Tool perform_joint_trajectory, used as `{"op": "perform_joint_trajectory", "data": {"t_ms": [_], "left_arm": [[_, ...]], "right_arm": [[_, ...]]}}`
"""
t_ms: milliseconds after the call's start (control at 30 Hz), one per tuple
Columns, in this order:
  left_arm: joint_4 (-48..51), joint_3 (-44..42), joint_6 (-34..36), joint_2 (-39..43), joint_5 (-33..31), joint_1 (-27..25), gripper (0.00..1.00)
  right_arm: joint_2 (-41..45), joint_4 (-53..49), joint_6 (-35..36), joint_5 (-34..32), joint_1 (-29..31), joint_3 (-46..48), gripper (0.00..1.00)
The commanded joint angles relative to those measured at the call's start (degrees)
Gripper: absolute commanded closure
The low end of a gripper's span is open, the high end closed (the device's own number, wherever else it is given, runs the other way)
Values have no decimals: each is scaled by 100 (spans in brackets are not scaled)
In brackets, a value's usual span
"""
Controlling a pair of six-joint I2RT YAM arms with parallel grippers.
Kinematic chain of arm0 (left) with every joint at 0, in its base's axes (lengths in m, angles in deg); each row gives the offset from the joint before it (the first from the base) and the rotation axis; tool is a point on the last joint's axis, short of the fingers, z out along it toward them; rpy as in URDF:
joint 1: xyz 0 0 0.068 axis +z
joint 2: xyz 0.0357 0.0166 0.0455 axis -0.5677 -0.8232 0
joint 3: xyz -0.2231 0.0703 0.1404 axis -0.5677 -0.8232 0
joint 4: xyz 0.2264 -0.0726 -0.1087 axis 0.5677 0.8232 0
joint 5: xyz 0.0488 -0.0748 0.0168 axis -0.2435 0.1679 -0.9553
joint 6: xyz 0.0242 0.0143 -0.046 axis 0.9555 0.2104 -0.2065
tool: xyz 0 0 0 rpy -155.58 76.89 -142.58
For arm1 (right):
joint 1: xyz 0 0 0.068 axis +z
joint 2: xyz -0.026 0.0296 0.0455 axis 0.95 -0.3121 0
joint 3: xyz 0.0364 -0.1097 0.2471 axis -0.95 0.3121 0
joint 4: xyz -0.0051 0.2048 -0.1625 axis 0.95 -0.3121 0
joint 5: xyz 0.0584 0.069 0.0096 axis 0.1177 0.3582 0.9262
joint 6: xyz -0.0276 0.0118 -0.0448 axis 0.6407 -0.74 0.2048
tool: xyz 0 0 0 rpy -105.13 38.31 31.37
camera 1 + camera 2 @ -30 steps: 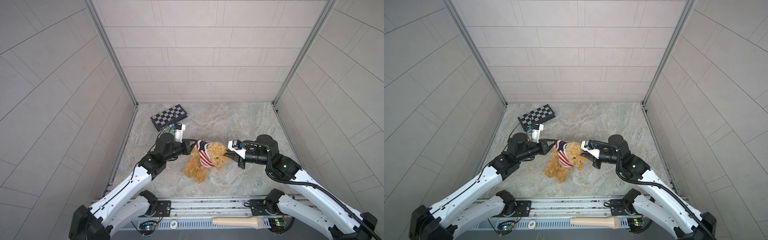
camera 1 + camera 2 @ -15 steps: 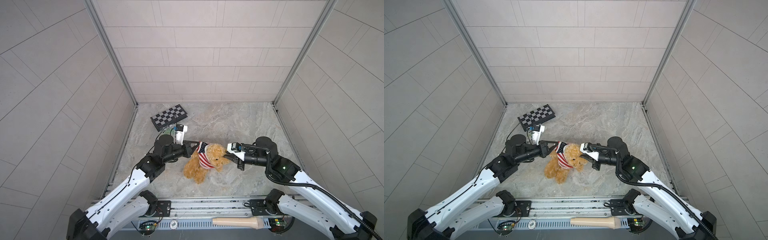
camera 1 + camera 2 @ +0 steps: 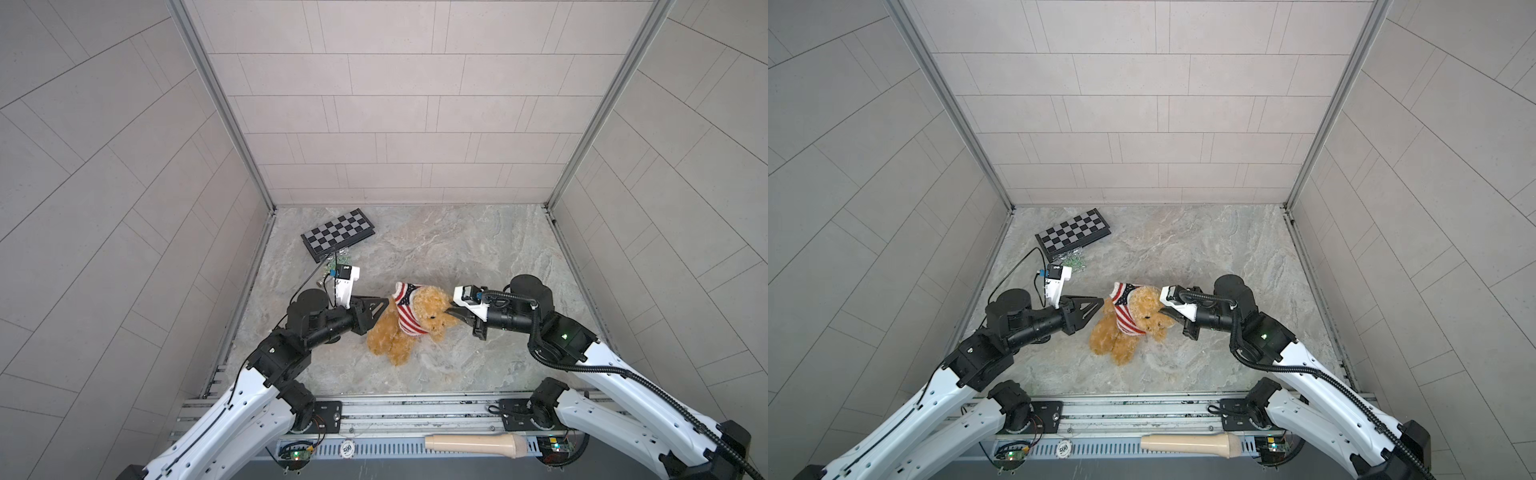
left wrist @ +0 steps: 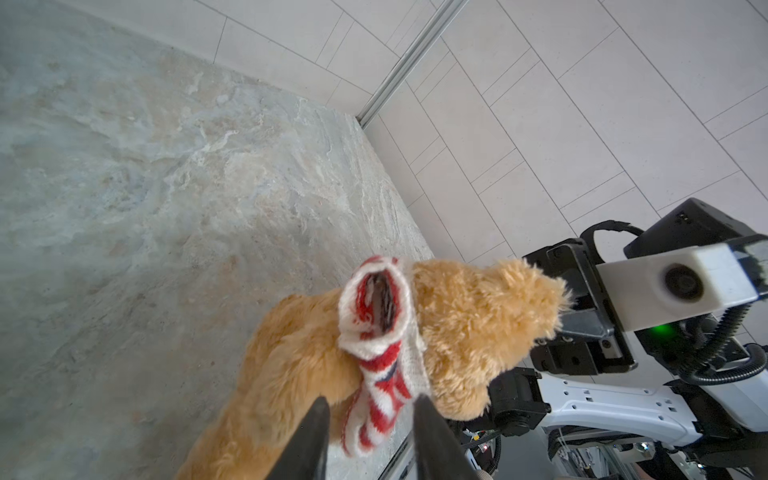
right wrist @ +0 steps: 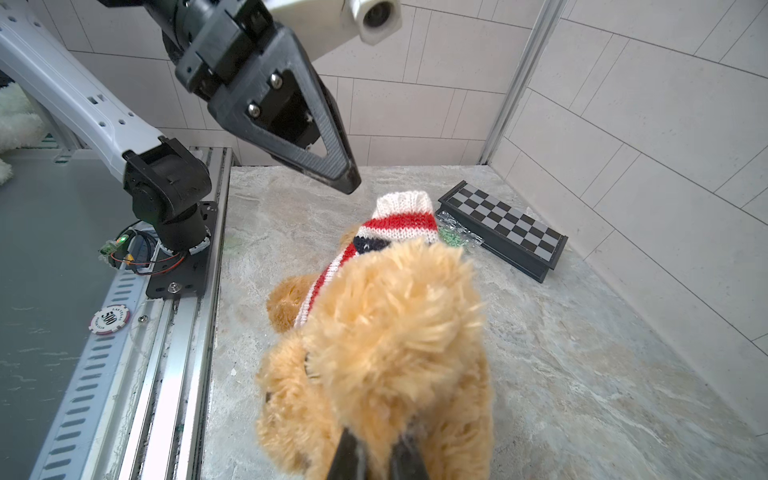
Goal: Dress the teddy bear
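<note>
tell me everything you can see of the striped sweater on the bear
The sweater is a red-and-white striped knit with a navy patch and a white ribbed cuff. It sits bunched around the teddy bear's neck and chest, the belly and legs bare. One sleeve sticks out, its cuff gaping, seemingly empty. The open left end effector is beside that sleeve, not gripping it.
</note>
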State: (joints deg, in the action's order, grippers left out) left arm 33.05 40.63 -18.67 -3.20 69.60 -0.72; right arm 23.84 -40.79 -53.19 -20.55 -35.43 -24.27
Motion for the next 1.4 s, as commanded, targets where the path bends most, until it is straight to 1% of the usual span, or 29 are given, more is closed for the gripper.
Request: {"op": "perform_joint_trajectory", "data": {"t_ms": [0,100,233,400,500,733,900,1033,1267,1367], "left_arm": [[51,-288,-144,92,8,24,71],[-253,-437,-281,-14,68,16,78],[-681,-392,-343,-431,58,-142,81],[-927,-131,-272,-927,-40,-304,85],[-930,45,-196,-1021,-204,-334,85],[-969,320,-131,-1327,-313,-466,85],[-841,534,41,-1422,-483,-611,80],[-952,706,72,-1686,-494,-854,80],[-1110,931,84,-2216,-576,-1505,81],[-1046,918,87,-2205,-636,-1575,81]], "right_arm": [[78,441,126,79,27,0,100],[51,469,115,132,27,-17,100],[10,525,97,167,31,-22,100],[-17,533,77,189,69,16,100],[3,502,76,233,84,65,100],[44,400,137,280,106,70,100],[26,455,133,299,106,98,100],[8,546,102,335,120,105,100],[90,554,89,311,130,122,100],[148,531,102,270,131,148,100]]}}
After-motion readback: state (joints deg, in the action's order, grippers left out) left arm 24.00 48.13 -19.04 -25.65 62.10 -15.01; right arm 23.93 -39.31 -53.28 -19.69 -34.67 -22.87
